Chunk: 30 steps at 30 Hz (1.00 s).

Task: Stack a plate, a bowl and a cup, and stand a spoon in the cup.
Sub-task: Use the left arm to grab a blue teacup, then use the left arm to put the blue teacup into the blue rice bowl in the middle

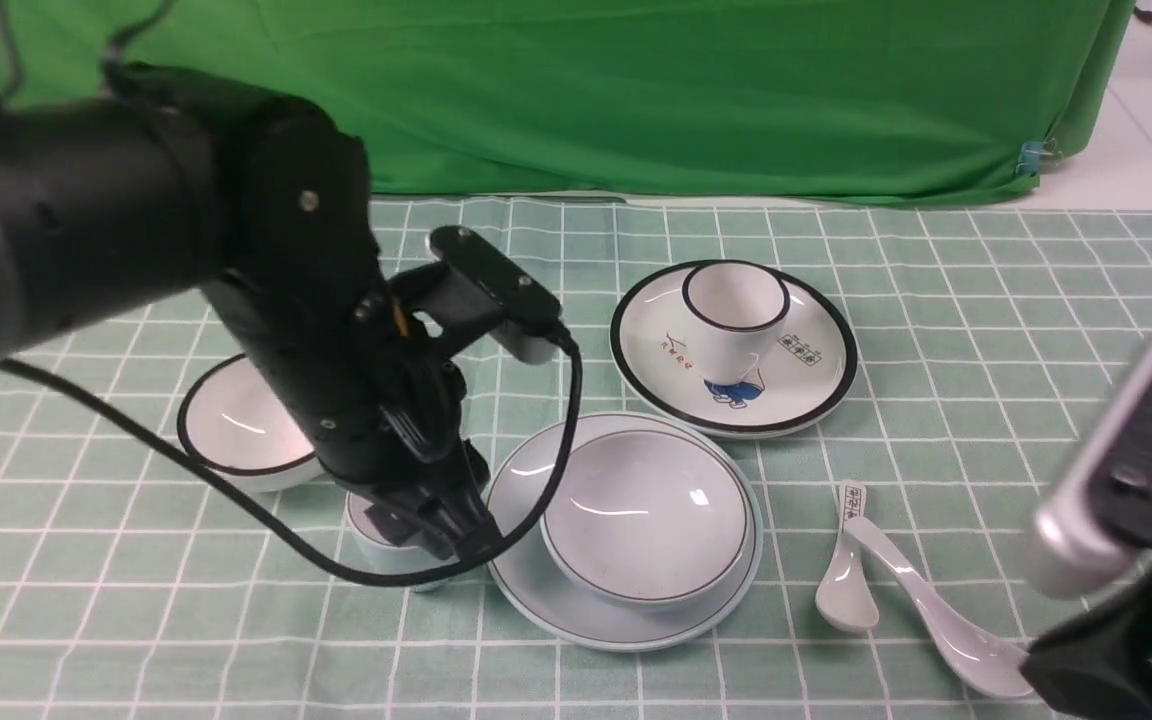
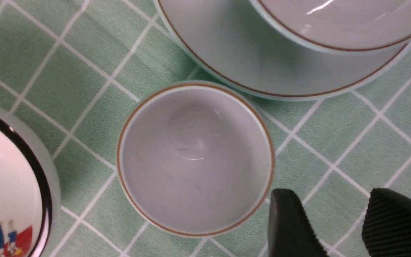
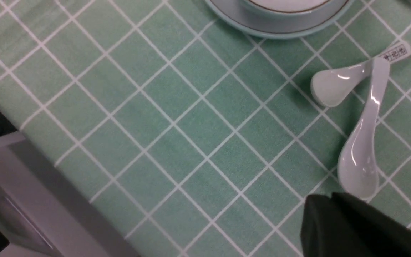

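Watch the L gripper (image 2: 332, 200): its fingers (image 2: 291, 225) are spread w/ nothing between them, and both sit off to one side of the cup (image 2: 194, 157), not astride its wall. Close here and you pinch air. Or, lower down, the near finger nudges the rim and skates the cup over the cloth (image 2: 66, 71) into the black-rimmed bowl (image 2: 9, 171) or the plate (image 2: 227, 46), both just beside it. IMO you need one finger inside the rim first. The wall is glossy and the lip thin, so a shallow bite could slip on the lift. The bowl (image 1: 646, 515) sits on the plate mid-table, so the cup goes there next. The spoon (image 1: 936, 610) lies flat to the R, handle tip against the short printed spoon (image 1: 844, 575).

Pose: L arm reaches in from the L, wrist pitched steeply down, tips still above the cup. R arm sits raised at the R edge. R gripper (image 3: 328, 205) looks pinched together and empty as far as I can tell, high above the table.
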Each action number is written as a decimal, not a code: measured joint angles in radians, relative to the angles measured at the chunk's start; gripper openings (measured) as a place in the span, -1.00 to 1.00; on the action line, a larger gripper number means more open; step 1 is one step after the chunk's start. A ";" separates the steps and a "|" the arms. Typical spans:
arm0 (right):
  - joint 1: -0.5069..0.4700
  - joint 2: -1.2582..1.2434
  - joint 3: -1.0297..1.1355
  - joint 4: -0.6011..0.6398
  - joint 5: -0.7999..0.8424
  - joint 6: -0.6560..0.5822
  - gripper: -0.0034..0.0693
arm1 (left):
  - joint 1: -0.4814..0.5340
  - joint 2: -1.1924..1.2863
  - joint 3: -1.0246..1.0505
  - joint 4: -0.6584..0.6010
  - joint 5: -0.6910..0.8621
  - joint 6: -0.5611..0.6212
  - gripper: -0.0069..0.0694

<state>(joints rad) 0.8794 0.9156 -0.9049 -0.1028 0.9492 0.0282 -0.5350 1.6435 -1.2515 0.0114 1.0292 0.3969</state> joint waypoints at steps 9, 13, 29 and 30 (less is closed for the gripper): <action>0.000 -0.163 0.061 -0.001 0.009 0.091 -0.69 | 0.000 0.138 0.000 0.056 -0.054 0.020 0.04; 0.000 -0.194 0.061 -0.001 0.016 0.105 -0.67 | 0.000 0.163 0.000 0.076 -0.065 0.024 -0.33; 0.000 -0.229 0.071 -0.002 0.016 0.124 -0.66 | -0.142 0.109 -0.360 -0.035 0.143 0.050 -0.74; 0.000 -0.229 0.071 -0.002 0.015 0.124 -0.66 | -0.153 0.127 -0.366 -0.035 0.143 0.054 -0.74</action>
<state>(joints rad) 0.8794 0.6864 -0.8341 -0.1047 0.9646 0.1519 -0.6884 1.7705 -1.6177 -0.0236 1.1721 0.4509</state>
